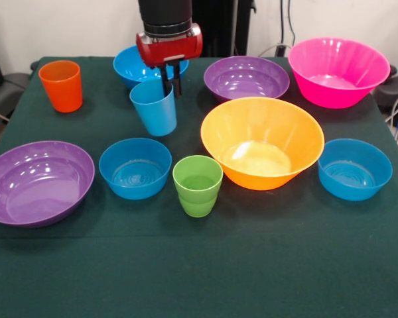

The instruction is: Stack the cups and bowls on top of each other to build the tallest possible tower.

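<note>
Red-black tool upright, fingers astride light blue cup rim.

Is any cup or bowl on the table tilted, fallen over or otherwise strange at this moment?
Only the light blue cup stands out: it leans to one side, with the gripper gripping its rim, one jaw inside. All other cups and bowls sit upright and separate; nothing is stacked yet.

Arm vertical; hand lowered, fingers nearly together, pointing down.
</note>
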